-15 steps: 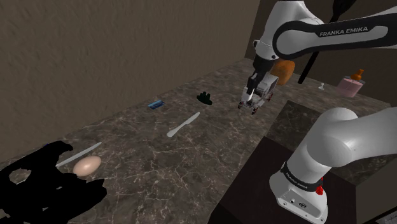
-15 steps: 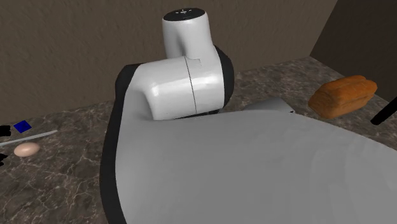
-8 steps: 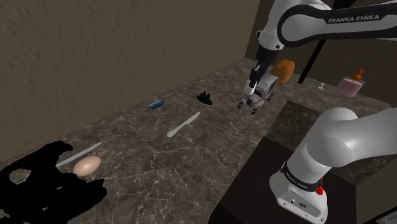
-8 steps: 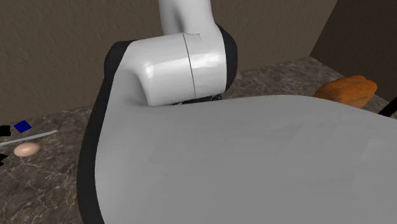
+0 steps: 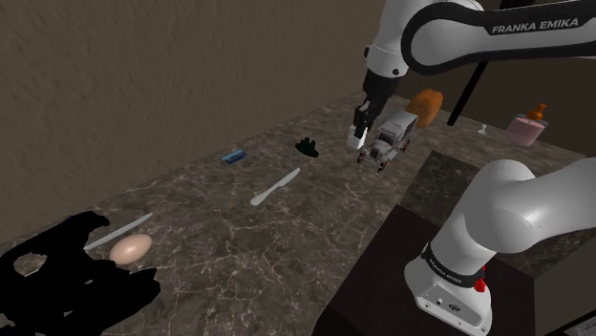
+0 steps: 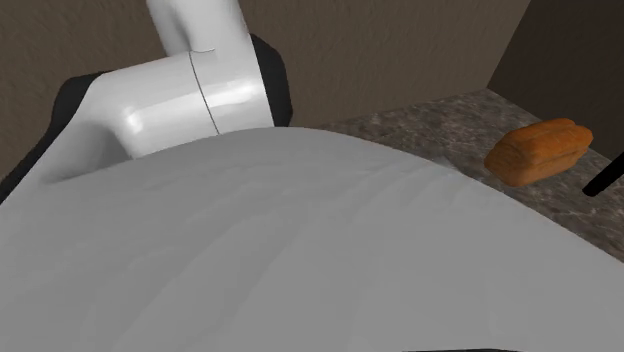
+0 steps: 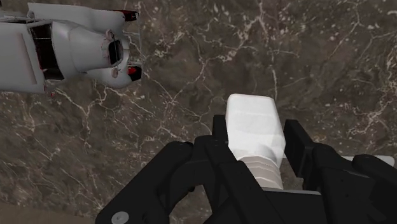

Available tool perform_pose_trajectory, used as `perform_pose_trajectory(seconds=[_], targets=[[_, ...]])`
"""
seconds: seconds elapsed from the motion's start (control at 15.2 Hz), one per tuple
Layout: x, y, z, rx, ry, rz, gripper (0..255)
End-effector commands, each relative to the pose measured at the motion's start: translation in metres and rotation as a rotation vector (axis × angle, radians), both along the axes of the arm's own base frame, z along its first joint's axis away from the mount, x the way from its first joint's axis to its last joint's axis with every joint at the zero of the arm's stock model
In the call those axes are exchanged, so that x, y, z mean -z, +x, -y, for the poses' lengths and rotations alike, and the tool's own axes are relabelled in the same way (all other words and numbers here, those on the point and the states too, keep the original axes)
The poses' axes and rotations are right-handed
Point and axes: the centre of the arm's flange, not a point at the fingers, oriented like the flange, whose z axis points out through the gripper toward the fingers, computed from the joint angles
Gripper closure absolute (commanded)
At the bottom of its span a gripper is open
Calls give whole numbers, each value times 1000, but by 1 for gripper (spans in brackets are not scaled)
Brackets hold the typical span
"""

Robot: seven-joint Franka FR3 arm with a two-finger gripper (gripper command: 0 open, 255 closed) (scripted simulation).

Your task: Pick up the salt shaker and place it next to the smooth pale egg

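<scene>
Plainly, the black jaws pinch a white square-topped salt shaker (image 7: pixel 254 127) above the dark marble tabletop (image 5: pixel 287 229), near a grey toy truck (image 5: pixel 392 136). The smooth pale egg (image 5: pixel 131 249) lies well apart, and the white arm (image 5: pixel 478 43) reads "FRANKA EMIKA".

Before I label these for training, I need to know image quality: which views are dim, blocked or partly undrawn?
Shoulder view: dim, flat light; a pure black shape beside the egg shows no detail. Second exterior view: the white arm close to the camera blocks most of the counter. Wrist view: evenly lit, salt shaker plainly clasped in the hand.
</scene>
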Motion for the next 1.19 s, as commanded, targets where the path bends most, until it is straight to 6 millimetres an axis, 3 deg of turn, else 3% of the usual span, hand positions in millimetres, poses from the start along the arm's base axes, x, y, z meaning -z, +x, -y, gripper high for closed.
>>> perform_pose_trajectory(seconds=[0.0,1.12], targets=[[0,6,-28,1,1,0,255],[-1,50,-247,1,1,0,255]])
